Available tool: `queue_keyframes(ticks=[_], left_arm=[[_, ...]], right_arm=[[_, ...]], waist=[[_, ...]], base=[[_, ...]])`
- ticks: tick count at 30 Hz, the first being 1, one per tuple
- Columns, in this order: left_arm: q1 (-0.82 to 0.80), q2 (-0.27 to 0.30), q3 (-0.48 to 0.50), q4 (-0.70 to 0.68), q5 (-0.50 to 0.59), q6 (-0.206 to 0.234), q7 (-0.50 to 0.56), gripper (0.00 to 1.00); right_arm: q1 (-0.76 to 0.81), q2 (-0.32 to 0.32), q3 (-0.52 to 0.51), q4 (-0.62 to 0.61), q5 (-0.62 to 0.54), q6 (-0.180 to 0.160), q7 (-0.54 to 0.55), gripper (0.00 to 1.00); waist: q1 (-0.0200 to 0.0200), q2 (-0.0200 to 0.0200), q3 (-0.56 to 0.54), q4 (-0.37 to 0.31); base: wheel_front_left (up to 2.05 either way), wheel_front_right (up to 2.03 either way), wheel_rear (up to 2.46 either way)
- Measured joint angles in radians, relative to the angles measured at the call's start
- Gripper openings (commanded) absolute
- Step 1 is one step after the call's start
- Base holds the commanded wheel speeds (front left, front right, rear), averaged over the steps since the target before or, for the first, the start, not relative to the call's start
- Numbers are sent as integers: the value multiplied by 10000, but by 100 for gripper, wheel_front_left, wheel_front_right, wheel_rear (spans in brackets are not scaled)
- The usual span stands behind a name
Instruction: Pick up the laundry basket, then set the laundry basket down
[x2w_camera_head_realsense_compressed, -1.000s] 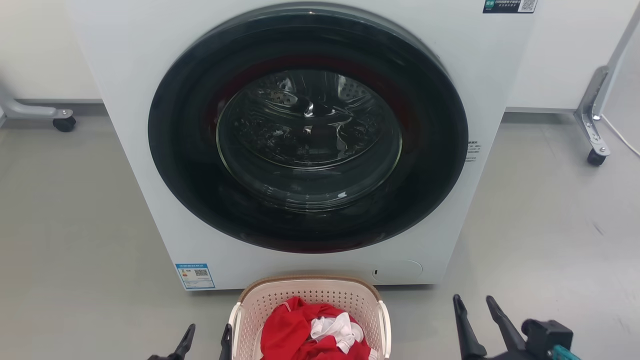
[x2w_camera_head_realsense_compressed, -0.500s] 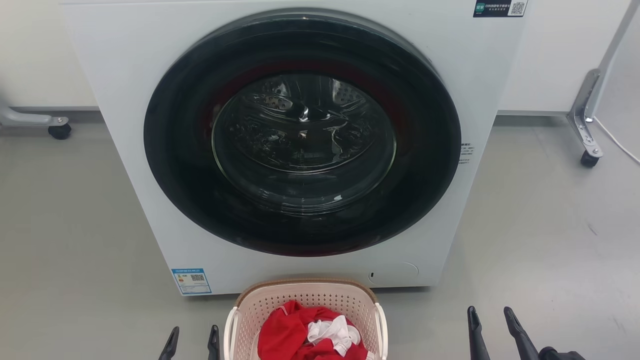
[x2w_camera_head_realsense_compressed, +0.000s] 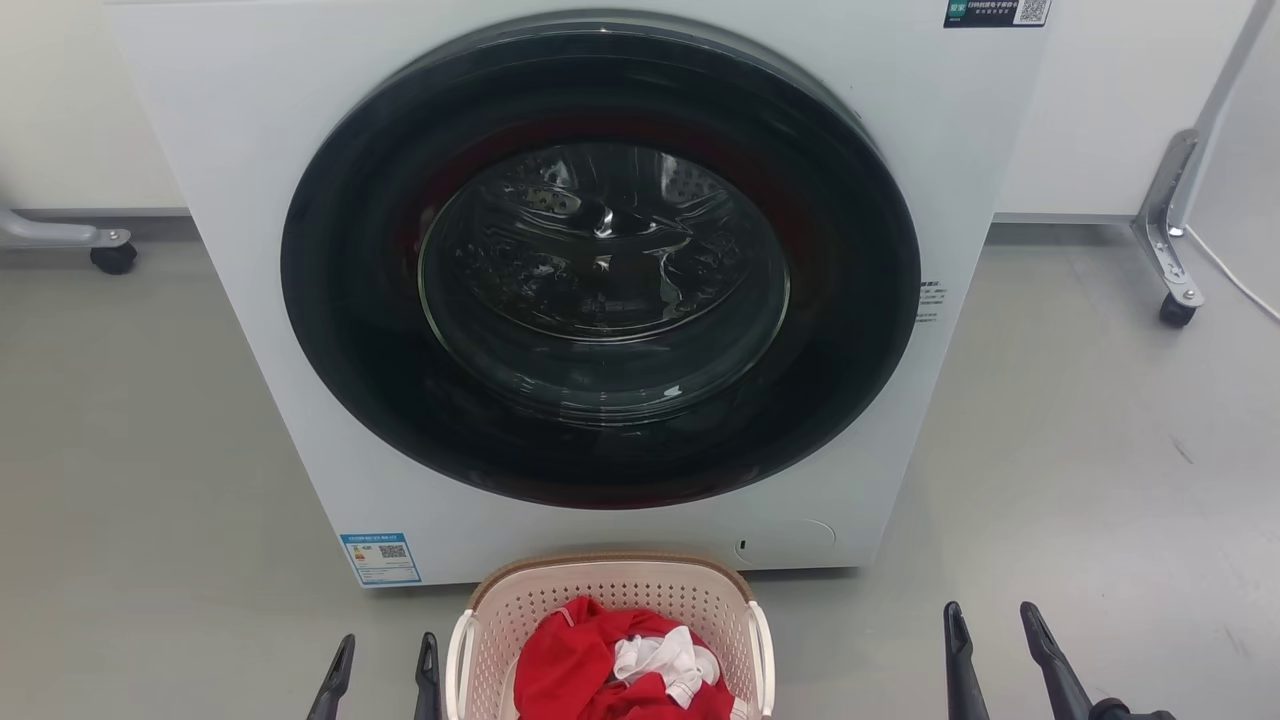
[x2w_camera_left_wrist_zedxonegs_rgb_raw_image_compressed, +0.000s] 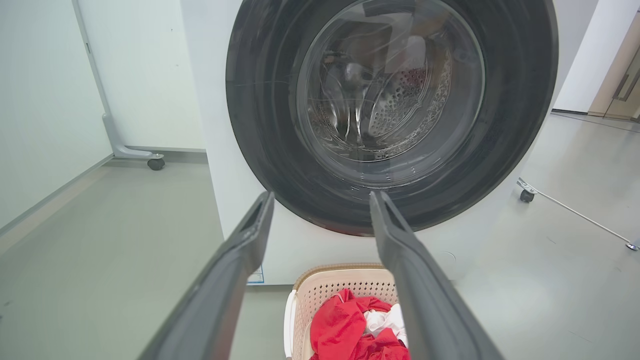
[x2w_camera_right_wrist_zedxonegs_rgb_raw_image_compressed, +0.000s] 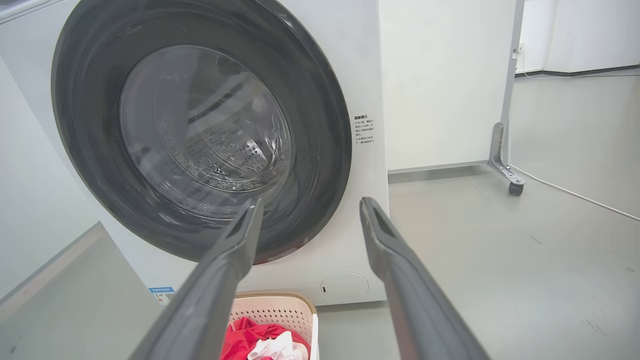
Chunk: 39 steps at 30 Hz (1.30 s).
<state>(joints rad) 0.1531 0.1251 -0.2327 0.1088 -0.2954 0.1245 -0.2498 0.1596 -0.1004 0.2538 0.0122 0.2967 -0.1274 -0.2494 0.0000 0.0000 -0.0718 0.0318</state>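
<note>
Since a second back, laundry basket (x2w_camera_head_realsense_compressed: 610, 598) hasn't budged on the floor (x2w_camera_head_realsense_compressed: 150, 450). Right claw (x2w_camera_head_realsense_compressed: 990, 612) has drifted further from it and sits lower in head view; the view itself shifted slightly. Basket is just right of left claw (x2w_camera_head_realsense_compressed: 388, 645), not touching, and well left of right claw. Both claws are spread open and empty. I judge pickup not started, so lift and set-down remain. Washing machine (x2w_camera_head_realsense_compressed: 250, 300) stands just beyond.

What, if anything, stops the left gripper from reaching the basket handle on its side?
Probably nothing. The left gripper is open and sits just beside the basket, close to its left handle. Only bare floor seems to lie between them, and they don't appear to touch.
</note>
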Motion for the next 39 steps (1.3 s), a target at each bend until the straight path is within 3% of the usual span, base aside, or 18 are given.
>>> queue_keyframes(ticks=[25,26,39], left_arm=[[16,-199,334,-288,713,0,0,100],[19,-207,357,-301,740,0,0,0],[129,-309,529,288,54,-178,242,0]], right_arm=[[166,217,-378,-405,-506,0,0,100],[166,219,-393,-408,-506,0,0,0],[275,257,-585,249,217,150,209,0]], waist=[[0,0,132,10],[0,0,136,12],[0,0,196,-16]], base=[[0,0,0],[0,0,0],[0,0,0]])
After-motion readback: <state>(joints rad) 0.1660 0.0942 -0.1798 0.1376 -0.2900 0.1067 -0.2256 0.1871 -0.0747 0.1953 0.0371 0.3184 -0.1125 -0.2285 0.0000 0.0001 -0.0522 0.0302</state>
